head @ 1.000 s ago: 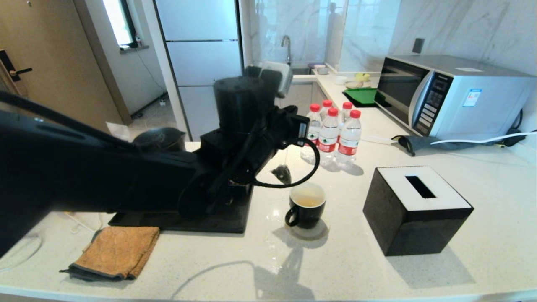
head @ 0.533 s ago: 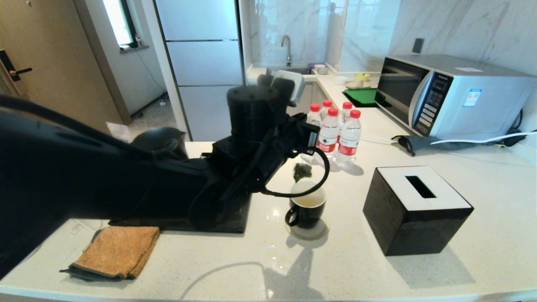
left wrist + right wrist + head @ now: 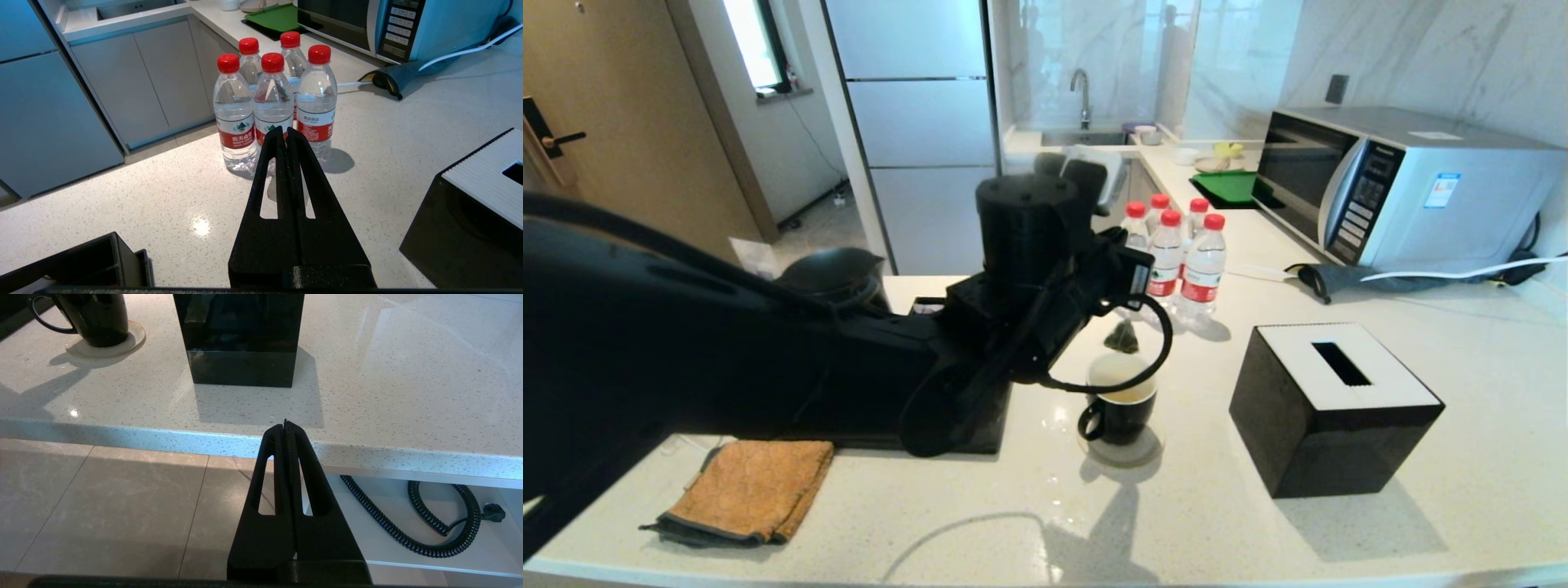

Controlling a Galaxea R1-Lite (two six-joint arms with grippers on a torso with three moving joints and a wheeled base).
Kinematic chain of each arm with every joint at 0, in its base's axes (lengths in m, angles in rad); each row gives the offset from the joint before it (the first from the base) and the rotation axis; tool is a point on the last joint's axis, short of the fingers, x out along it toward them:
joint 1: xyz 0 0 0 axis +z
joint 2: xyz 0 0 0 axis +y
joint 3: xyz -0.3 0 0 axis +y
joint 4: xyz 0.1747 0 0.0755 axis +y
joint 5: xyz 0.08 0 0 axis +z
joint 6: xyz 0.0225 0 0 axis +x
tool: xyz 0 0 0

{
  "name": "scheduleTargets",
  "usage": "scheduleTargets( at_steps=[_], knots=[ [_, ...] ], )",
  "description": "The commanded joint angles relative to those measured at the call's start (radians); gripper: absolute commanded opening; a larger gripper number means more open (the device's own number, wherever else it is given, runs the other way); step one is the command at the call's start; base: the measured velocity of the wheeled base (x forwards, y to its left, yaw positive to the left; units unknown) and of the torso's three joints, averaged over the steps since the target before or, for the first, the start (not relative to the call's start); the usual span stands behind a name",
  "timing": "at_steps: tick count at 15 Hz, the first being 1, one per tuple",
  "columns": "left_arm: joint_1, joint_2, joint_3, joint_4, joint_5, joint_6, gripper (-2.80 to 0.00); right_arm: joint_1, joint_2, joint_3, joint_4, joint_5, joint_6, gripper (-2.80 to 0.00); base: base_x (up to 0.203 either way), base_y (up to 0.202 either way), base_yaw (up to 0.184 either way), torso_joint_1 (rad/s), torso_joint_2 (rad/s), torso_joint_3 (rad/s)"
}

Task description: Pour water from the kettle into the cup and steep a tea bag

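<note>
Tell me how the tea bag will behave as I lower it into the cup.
The tea bag hangs on a thin string from the shut left gripper, so it probably swings easily. It looks small and light, so it may float on the water. The cup seems stable on its coaster.

Left arm: reached forward and rightward across the head view, wrist raised, cable looped below it. Left gripper (image 3: 286, 134): fingers pressed together along their full length, tips level and pointing ahead. Right arm: parked low. Right gripper (image 3: 285, 426): fingers closed flush, nothing between them, tips aimed forward.
</note>
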State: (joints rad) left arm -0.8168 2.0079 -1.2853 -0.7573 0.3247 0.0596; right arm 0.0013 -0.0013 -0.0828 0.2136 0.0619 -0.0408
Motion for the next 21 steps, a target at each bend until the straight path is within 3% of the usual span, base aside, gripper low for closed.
scheduleTargets(
  at_steps=[1,5,21],
  knots=[
    [-0.007,0.000,0.004,-0.005,0.002,-0.001,-2.80,0.000,0.001,0.000,0.001,0.001,-0.001,-2.80,0.000,0.000,0.000,0.000,0.00,0.000],
    [-0.030,0.006,0.011,-0.007,0.051,0.000,-2.80,0.000,0.001,0.000,0.001,0.001,-0.001,-2.80,0.000,0.000,0.000,0.000,0.00,0.000],
    [-0.065,-0.015,0.090,-0.019,0.096,-0.006,-2.80,0.000,0.001,0.000,0.001,0.001,-0.001,-2.80,0.000,0.000,0.000,0.000,0.00,0.000]
  ],
)
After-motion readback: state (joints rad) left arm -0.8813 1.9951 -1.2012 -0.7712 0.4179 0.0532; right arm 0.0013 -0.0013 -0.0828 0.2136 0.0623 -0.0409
